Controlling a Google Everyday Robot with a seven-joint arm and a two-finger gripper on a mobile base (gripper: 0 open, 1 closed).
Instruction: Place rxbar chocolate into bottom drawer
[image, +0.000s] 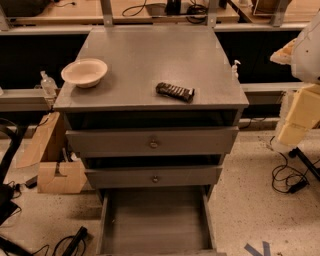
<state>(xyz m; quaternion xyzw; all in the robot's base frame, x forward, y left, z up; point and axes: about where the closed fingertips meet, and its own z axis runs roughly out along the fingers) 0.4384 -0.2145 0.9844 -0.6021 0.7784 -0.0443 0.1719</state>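
The rxbar chocolate (175, 92) lies flat on the grey counter (150, 50), a little right of the middle and near the front edge. It is a small oblong bar in a dark brown-black wrapper with pale marks in a row along it, and it is turned slightly, so the right end points toward the front. A cream bowl (84, 72) stands well apart from it, on the left side of the counter.

Below the counter, the two upper drawers (154, 144) with small round knobs are nearly closed. The bottom drawer (155, 220) is pulled out, and its plain grey floor and side walls show.

The pincer (299, 117) is at the right edge of the view, beside the cabinet, as a pale yellowish shape under the white arm (307, 47). It is well apart from the bar, and it is fully open.
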